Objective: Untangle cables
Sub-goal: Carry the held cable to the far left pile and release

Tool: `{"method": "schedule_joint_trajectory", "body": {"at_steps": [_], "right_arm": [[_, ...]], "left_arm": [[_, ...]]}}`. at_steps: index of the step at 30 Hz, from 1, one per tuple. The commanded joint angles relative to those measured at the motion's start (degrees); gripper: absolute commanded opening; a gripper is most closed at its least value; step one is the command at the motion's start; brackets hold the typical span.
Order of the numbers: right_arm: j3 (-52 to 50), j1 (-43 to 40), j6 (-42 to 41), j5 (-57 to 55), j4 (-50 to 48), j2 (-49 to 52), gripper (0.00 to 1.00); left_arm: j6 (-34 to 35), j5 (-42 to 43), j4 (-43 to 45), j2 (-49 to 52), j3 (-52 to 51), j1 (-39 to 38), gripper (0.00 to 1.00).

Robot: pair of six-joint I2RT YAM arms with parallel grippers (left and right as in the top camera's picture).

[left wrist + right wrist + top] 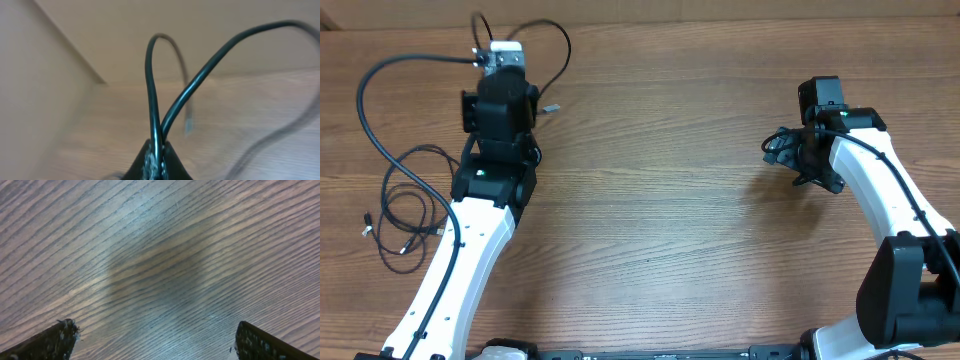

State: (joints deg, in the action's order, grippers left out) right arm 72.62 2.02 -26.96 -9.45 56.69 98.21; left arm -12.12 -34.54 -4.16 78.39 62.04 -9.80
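**Left:** the cables (405, 200) lie in a loose tangle on the table (660, 220), with one cord arcing up to the left gripper (156, 157), which is clenched on a doubled strand. A hard pull here could tighten the tangle or slip the thin cord from the pads.

**Right:** the right gripper (155, 340), jaws spread and empty, hangs well apart and cannot pin anything.

**Surface:** bare wood grain, with plain tan walls beyond, blurred.

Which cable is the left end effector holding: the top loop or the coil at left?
The top loop: its strands run out of the shut left end effector. The coil lies loose, untouched.
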Motion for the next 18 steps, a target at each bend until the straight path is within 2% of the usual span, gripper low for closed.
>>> {"method": "schedule_joint_trajectory", "body": {"at_steps": [1,5,9,12,15,18], "right_arm": [[-0.28,0.15,0.02,-0.81,-0.07,0.31,1.00],[-0.28,0.15,0.04,-0.81,-0.07,0.31,1.00],[-0.28,0.15,0.02,-0.81,-0.07,0.31,1.00],[-0.28,0.15,0.02,-0.81,-0.07,0.31,1.00],[-0.28,0.15,0.02,-0.81,-0.07,0.31,1.00],[-0.28,0.15,0.02,-0.81,-0.07,0.31,1.00]], "left_arm": [[-15.52,-8.46,2.78,-0.52,0.79,1.75,0.04],[-13.16,-7.30,0.72,-0.48,0.74,4.87,0.05],[-7.52,0.44,-4.13,-0.48,0.74,9.70,0.05],[-0.87,6.14,-7.30,-0.46,0.74,14.67,0.05],[1.60,12.79,-10.01,-0.39,0.72,19.37,0.04],[4.11,15.10,-12.57,-0.35,0.68,23.34,0.04]]}}
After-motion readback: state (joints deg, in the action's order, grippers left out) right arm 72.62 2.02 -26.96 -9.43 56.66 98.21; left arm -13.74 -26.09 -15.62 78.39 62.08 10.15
